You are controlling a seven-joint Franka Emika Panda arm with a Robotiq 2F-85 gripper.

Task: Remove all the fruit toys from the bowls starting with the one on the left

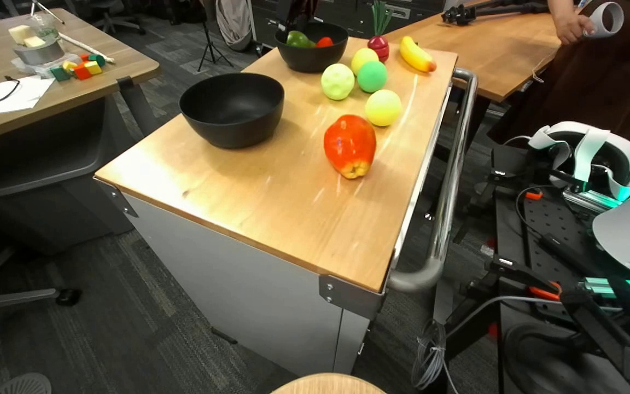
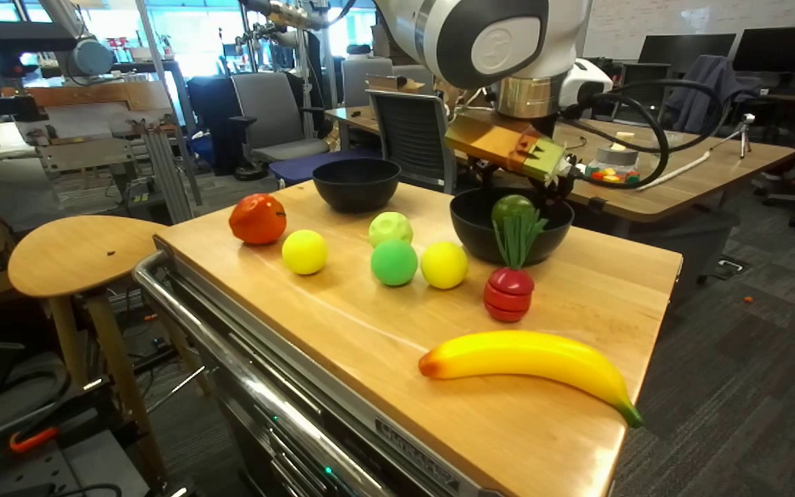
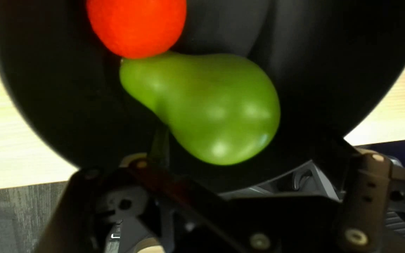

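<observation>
Wrist view: pear and red fruit share a bowl, gripper spread wide; second bowl stands empty in an exterior view.

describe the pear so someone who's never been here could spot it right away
On the wooden tabletop, find the black bowl that sits under the robot arm. Inside, the pear lies beside a red toy. It is the glossy green one that tapers to a narrow end, while the red one looks rounder.
</observation>
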